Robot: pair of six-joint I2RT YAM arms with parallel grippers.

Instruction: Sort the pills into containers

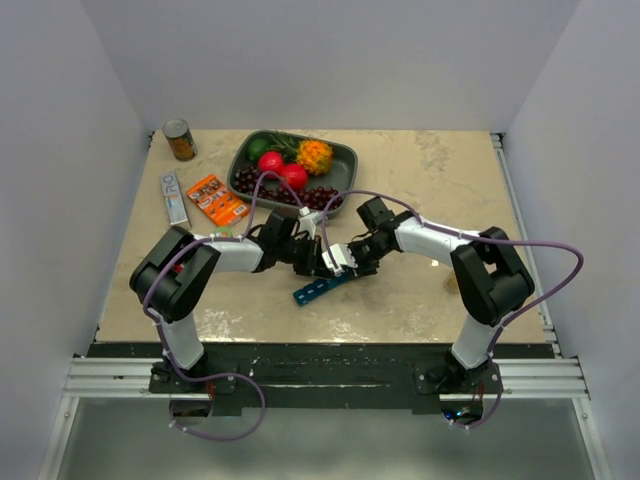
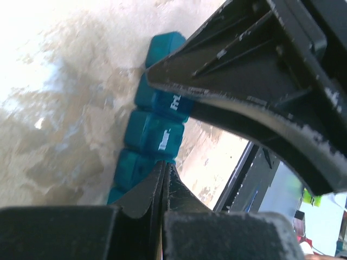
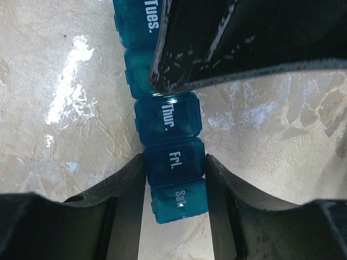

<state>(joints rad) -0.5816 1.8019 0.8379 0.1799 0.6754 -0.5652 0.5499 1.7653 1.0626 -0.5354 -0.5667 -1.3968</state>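
High rear overview; both wrist views close on the organizer strip (image 1: 320, 288) (image 2: 154, 135) (image 3: 168, 124)

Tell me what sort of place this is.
Probably a robot test cell: white walls box in a table, two arms are bolted to a rail at its edge, and props lie on it: fruit tray, can, pill organizer.

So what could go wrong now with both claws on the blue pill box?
1. The right gripper seems to squeeze the pill box only at Fri, near one end, so the box might twist if pushed.
2. The shut left gripper is right over the lid beside Thur. Its tip could slip off the smooth plastic.
3. Both grippers are crowded very close together and might bump.
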